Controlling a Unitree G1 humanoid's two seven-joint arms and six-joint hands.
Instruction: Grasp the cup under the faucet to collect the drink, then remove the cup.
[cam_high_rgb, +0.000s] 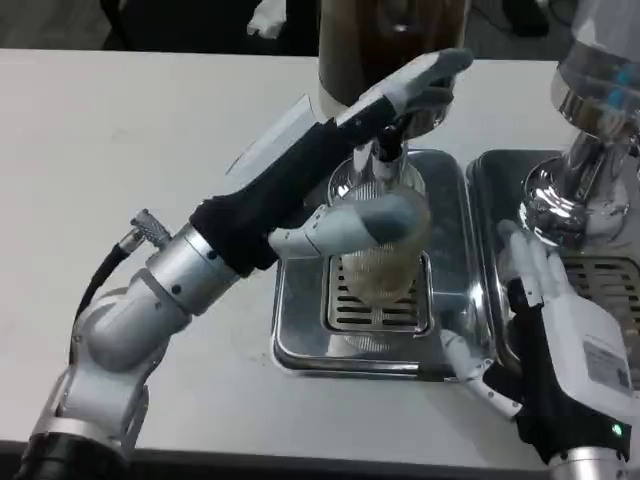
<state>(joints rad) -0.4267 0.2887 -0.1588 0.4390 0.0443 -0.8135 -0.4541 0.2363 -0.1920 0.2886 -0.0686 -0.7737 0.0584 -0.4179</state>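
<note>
Two robot hands: left robot hand (375, 215) open at the faucet above the clear plastic cup (383, 255) (keep it upright beneath the faucet (388, 150)); right robot hand (545, 300) lay open.

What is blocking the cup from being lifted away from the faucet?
The left hand is at the cup, which stands on the tray under the faucet. The faucet just above it blocks lifting straight up; toward the table's front edge nothing visible blocks it.

The left hand (400, 110) and faucet (388, 150) crowd the cup (380, 255); the right hand is near its right side.
</note>
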